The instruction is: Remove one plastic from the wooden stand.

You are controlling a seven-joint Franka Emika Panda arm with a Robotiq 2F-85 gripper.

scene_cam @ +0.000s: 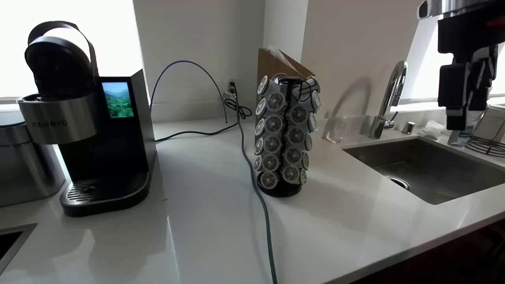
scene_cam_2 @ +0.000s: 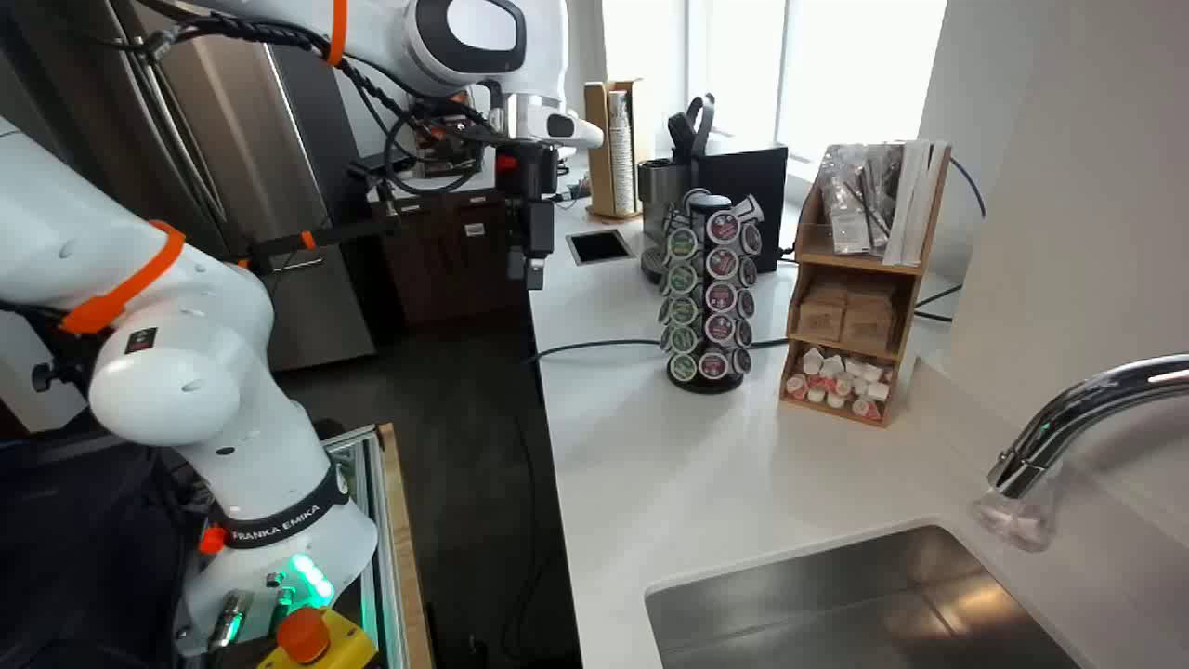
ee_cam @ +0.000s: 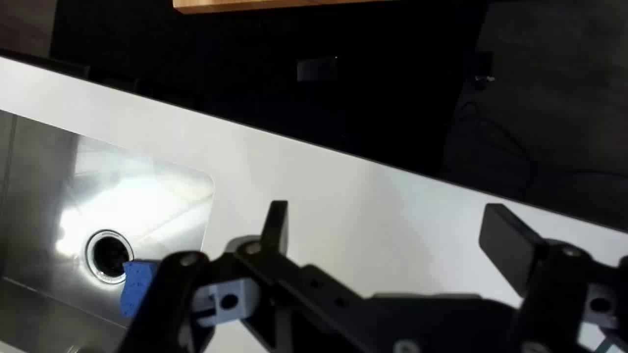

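The wooden stand [scene_cam_2: 859, 263] is a brown shelf unit on the white counter. In an exterior view, its top compartment holds clear plastic-wrapped pieces [scene_cam_2: 843, 214] beside white paper strips. Brown napkins and small creamer cups fill the lower compartments. In an exterior view, the stand [scene_cam: 266, 65] is mostly hidden behind the pod carousel, and a bit of whitish plastic [scene_cam: 275, 53] shows at its top. My gripper [ee_cam: 385, 233] is open and empty above the counter near its front edge. It also shows in both exterior views [scene_cam: 467, 112] [scene_cam_2: 526, 265], well apart from the stand.
A pod carousel [scene_cam: 272, 144] [scene_cam_2: 721, 297] stands close to the stand. A black coffee machine [scene_cam: 138, 130] is beyond it. A cable [scene_cam: 256, 185] crosses the counter. A sink [scene_cam: 430, 169] with a tall faucet [scene_cam: 388, 94] is nearby. A blue sponge [ee_cam: 136, 287] lies in the sink.
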